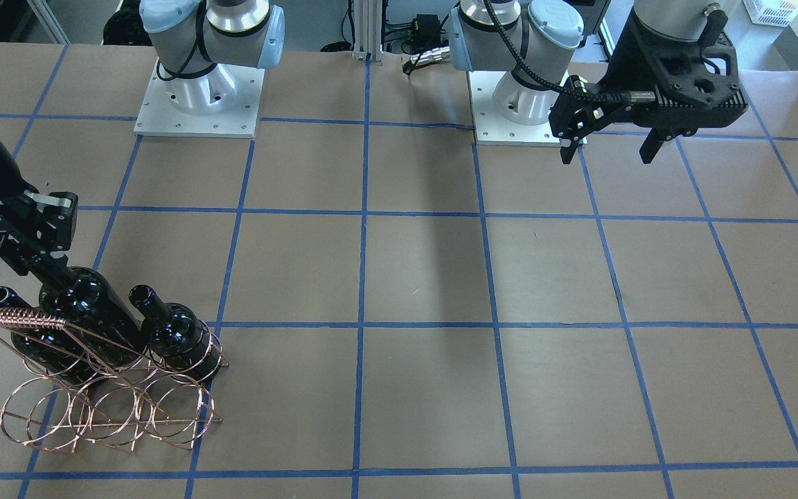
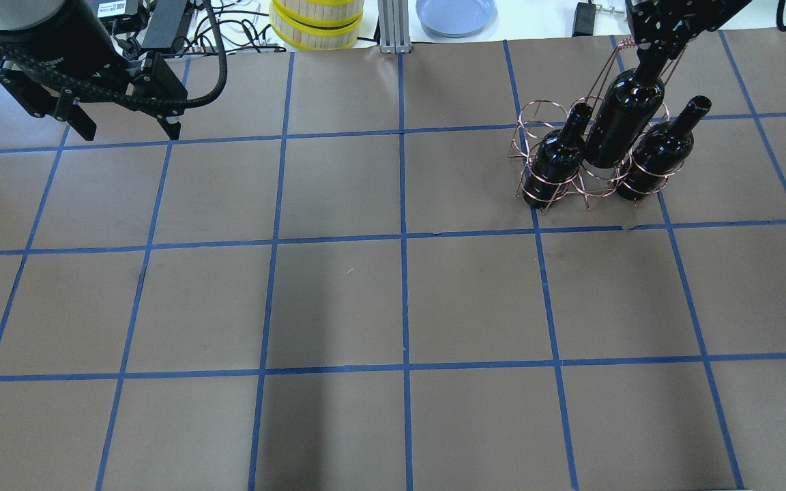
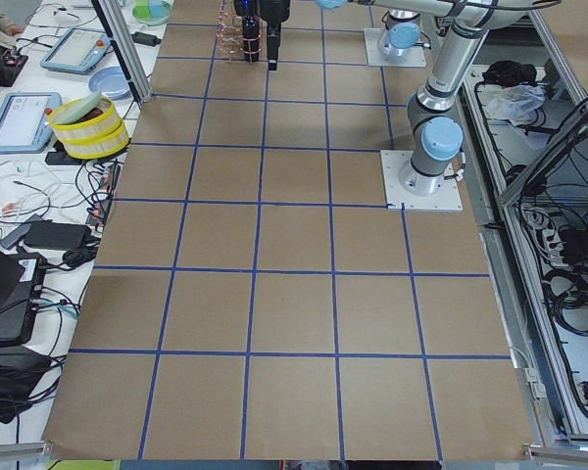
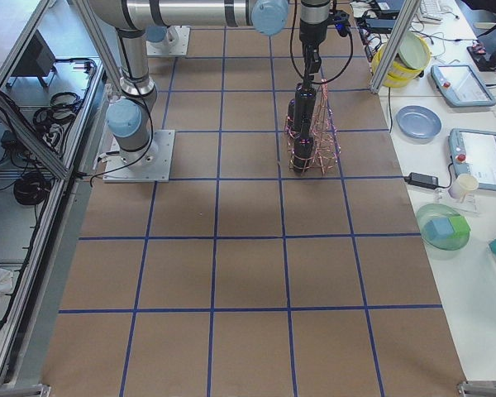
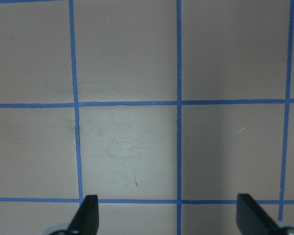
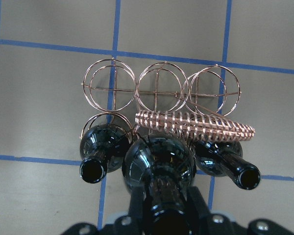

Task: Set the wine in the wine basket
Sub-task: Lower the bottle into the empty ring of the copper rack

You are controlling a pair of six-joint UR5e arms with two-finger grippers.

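We are close to the end. One bottle point(image 2: 560, 153) and a second bottle point(image 2: 662, 146) already stand in the outer rings of the basket point(image 6: 196, 125), in the row nearer the robot. The right gripper point(image 1: 44, 262) is clenched on the neck of the third bottle point(image 2: 621, 119), which hangs tilted at the middle ring between them. We cannot tell whether its base touches down. By our reckoning, lowering and letting go remain. The left gripper point(image 2: 128, 131) hovers released over bare bench point(image 2: 338, 300), well apart.
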